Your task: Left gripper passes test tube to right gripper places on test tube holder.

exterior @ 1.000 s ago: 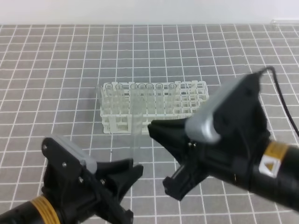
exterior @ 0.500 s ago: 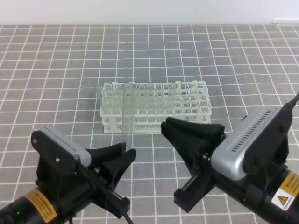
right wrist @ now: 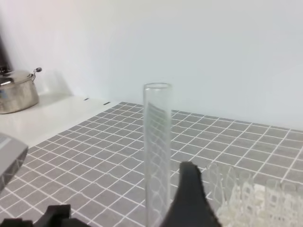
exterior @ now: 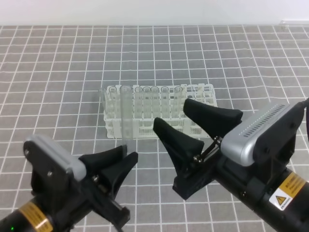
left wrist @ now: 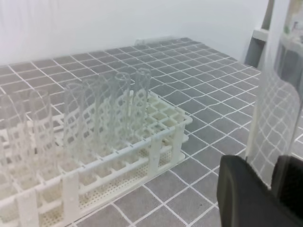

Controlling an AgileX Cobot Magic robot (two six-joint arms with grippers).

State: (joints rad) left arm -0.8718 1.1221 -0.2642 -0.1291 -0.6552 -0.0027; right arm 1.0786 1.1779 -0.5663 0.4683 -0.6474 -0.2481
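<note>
I see the left gripper near the front left edge of the bench, with its black fingers closed on the lower end of the test tube. The tube stands upright above the gripper, and in the high view its clear body overlaps the left part of the test tube holder behind it. In the right wrist view the open rim of the tube is on top.

The holder is white and stands near the middle of the bench. Several clear tubes already stand in its front row, on the left and middle part.

To the right, the right gripper is wide open and holds nothing. Its two black fingers spread in front of the right half of the holder and hide some of it. It is beside the held tube but apart from it.

The bench is covered with grey tiles and white lines, and a white wall is behind. In the right wrist view a metal pot with lid stands on a white counter at the far left.
</note>
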